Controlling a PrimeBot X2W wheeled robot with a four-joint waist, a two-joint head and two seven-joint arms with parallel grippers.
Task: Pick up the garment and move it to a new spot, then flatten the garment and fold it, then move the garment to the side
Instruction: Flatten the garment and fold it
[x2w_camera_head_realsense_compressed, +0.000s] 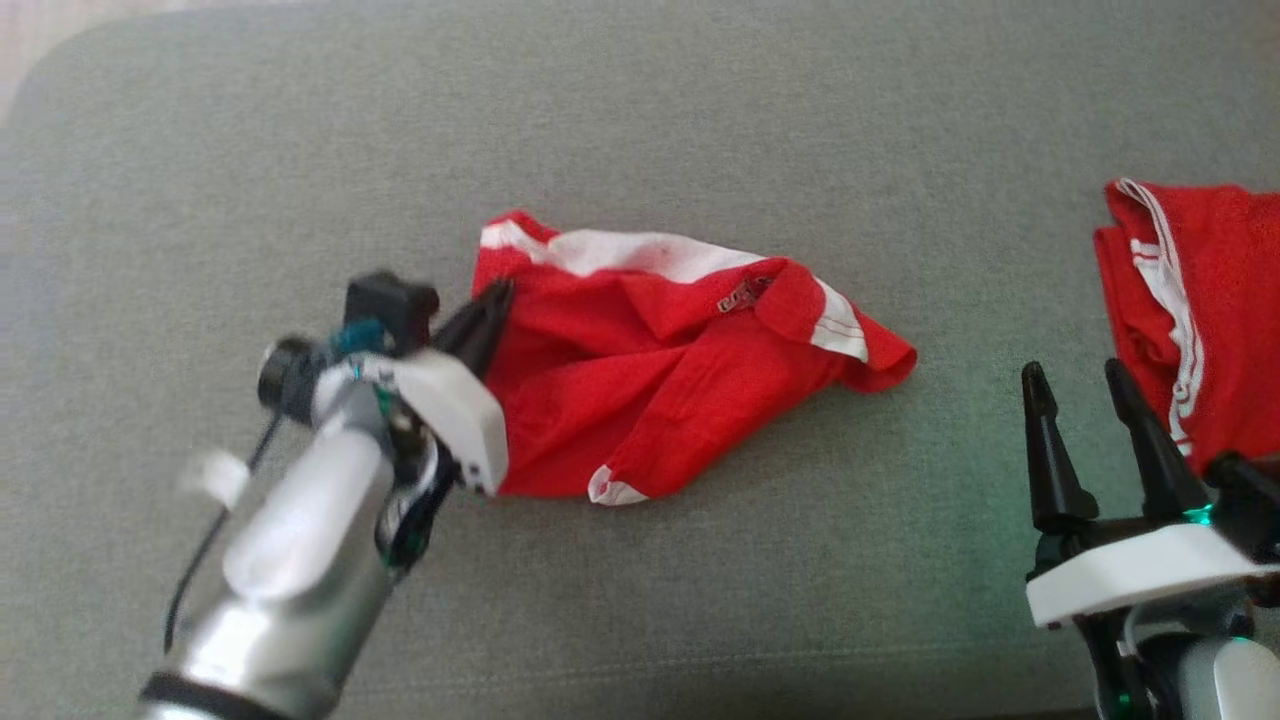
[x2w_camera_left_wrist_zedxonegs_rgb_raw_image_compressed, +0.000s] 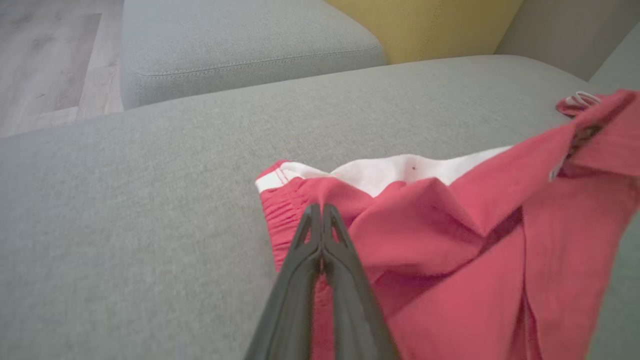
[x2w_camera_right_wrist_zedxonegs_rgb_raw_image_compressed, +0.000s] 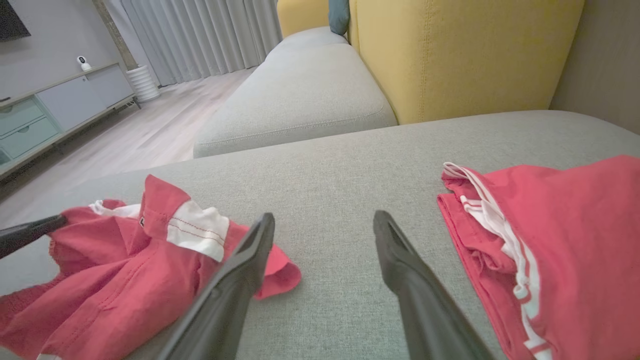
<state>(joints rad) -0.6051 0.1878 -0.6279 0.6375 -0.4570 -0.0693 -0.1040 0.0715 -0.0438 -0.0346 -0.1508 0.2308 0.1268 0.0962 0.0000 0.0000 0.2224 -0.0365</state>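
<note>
I work over a wide grey fabric seat (x2w_camera_head_realsense_compressed: 640, 100). In my right wrist view a second grey seat section (x2w_camera_right_wrist_zedxonegs_rgb_raw_image_compressed: 300, 95) lies at twelve o'clock, and a yellow backrest (x2w_camera_right_wrist_zedxonegs_rgb_raw_image_compressed: 465, 55) stands at one o'clock with a blue cushion (x2w_camera_right_wrist_zedxonegs_rgb_raw_image_compressed: 339, 15) behind it. Pale wood floor (x2w_camera_right_wrist_zedxonegs_rgb_raw_image_compressed: 150, 135) runs off towards ten o'clock, up to long pale curtains (x2w_camera_right_wrist_zedxonegs_rgb_raw_image_compressed: 200, 35). At nine o'clock a low cabinet (x2w_camera_right_wrist_zedxonegs_rgb_raw_image_compressed: 55, 107) stands against a grey wall (x2w_camera_right_wrist_zedxonegs_rgb_raw_image_compressed: 50, 35) and carries a small white camera (x2w_camera_right_wrist_zedxonegs_rgb_raw_image_compressed: 85, 63).

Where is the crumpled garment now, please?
The garment lies centred on the sofa in the head view, left edge in the left pincer; a second garment lies right.
</note>
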